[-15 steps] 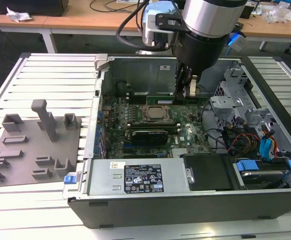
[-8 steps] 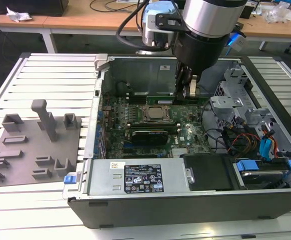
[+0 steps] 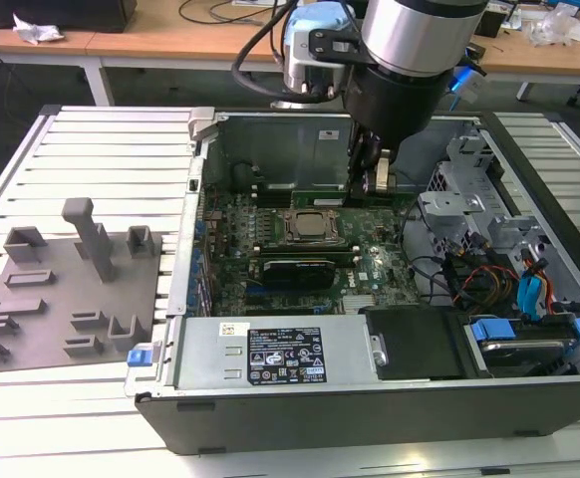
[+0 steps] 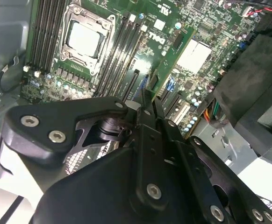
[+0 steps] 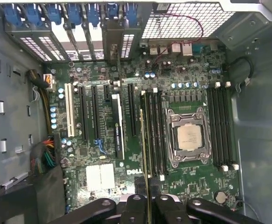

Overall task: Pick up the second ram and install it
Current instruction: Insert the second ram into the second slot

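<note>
My gripper [image 3: 375, 184] reaches down into the open computer case, over the rear of the motherboard [image 3: 370, 264]. It is shut on the second ram [image 5: 144, 154], a thin green stick that the first wrist view shows edge-on, running out from between the fingers [image 5: 135, 207]. The stick hangs above the motherboard, parallel to the black memory slots [image 5: 154, 135] beside the CPU socket [image 5: 188, 137] and just to their side. In the second wrist view the ram [image 4: 173, 60] sticks out past the black gripper [image 4: 147, 105] as a flat green strip.
The grey plastic fixture tray [image 3: 61, 289] lies on the slatted table at the exterior view's left. Inside the case are a power supply [image 3: 270, 354], drive bays and cables [image 3: 509, 279], and blue-tabbed card slots [image 5: 75, 14]. The case walls [image 3: 200, 129] hem in the motherboard.
</note>
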`<control>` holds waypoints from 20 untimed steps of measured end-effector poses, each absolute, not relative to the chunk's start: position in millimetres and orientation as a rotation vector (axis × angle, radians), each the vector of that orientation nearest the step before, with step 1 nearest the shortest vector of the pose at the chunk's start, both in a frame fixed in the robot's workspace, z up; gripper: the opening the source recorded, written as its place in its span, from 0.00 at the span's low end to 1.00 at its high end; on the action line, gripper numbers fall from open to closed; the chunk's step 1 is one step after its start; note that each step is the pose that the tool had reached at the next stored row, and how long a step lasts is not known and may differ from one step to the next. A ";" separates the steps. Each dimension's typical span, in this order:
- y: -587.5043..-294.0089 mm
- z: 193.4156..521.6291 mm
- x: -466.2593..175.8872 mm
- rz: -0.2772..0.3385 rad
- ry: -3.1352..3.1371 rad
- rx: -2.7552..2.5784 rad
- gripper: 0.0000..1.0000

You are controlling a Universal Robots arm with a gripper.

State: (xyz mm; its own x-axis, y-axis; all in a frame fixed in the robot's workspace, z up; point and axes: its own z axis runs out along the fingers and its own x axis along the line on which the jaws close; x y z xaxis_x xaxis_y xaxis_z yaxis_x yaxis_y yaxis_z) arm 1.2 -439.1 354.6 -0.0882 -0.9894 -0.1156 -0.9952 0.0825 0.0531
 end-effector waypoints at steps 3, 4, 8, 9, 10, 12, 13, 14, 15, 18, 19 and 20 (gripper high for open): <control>-432.3 349.1 1.7 0.182 2.274 -2.087 0.14; -431.2 346.9 1.7 0.182 2.274 -2.087 0.14; -427.6 342.5 1.8 0.182 2.274 -2.087 0.14; -427.0 341.8 1.9 0.182 2.274 -2.087 0.14; -426.5 341.2 1.9 0.182 2.274 -2.087 0.14; -425.3 339.4 1.8 0.182 2.274 -2.087 0.14; -424.2 337.8 1.8 0.183 2.274 -2.087 0.14; -421.1 334.5 1.8 0.189 2.271 -2.084 0.14; -419.8 333.3 1.8 0.189 2.271 -2.083 0.14; -410.6 326.6 1.8 0.187 2.272 -2.084 0.14; -406.3 324.3 1.8 0.179 2.277 -2.088 0.14; -402.9 322.2 1.7 0.172 2.280 -2.091 0.14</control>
State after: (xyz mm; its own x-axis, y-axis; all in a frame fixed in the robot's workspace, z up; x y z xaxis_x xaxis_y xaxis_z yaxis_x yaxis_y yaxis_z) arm 1.7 -402.9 322.2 -0.0888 -0.9903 -0.1069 -0.9951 0.0836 0.0524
